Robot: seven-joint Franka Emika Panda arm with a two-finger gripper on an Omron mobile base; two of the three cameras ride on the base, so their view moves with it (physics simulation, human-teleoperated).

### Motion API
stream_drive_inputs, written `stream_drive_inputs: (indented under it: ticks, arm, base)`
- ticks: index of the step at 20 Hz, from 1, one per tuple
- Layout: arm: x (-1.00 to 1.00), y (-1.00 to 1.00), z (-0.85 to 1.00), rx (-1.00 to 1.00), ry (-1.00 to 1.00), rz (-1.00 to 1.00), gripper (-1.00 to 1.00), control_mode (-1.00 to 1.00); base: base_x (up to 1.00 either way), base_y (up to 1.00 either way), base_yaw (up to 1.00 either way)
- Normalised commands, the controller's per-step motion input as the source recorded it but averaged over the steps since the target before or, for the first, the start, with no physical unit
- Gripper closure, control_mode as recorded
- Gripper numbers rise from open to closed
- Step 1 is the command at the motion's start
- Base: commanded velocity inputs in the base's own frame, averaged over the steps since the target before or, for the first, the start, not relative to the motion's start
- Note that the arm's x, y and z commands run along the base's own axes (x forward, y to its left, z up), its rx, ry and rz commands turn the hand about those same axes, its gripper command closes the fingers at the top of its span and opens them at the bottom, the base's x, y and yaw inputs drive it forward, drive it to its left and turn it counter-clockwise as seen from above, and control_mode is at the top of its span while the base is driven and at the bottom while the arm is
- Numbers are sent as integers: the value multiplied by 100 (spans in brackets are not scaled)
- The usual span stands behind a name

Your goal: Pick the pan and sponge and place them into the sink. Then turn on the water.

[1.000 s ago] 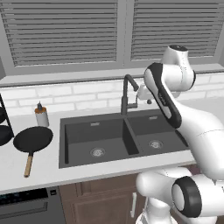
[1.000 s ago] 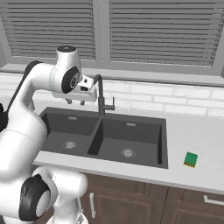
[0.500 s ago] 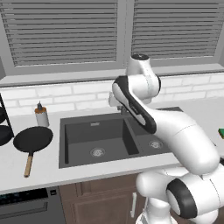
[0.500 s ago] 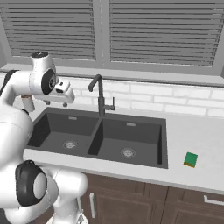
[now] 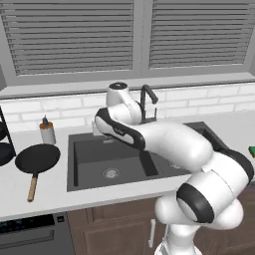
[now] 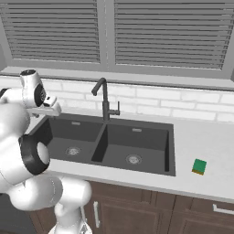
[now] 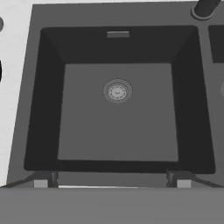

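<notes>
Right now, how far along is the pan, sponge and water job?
Nothing is done yet. The round black pan with its wooden handle lies on the counter and the green sponge beside the dark grey sink. The open tool hangs empty over one basin. Both placements and the water remain.

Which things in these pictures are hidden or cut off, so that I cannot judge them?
- Sponge: left base view, cut by the right edge.
- Sink right basin: left base view, covered by the arm.
- Pan: hand view, only a dark sliver at the left edge.
- Faucet: hand view, cut by the top edge.
</notes>
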Motion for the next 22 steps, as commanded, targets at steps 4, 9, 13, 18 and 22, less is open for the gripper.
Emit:
stream_drive_inputs:
  ticks: [4,9,13,18,22]
  arm:
    - [9,44,-15,-8,4,1,-100,-100]
    - [3,30,-14,-4,3,0,-100,-100]
    - [1,50,-19,-4,9,0,-100,-100]
    - [4,52,-31,0,6,7,-100,-100]
    - [0,71,-23,0,10,12,-100,-100]
  base:
    - [0,0,0]
    - [0,0,0]
    - [0,0,0]
    - [0,0,0]
    - [0,0,0]
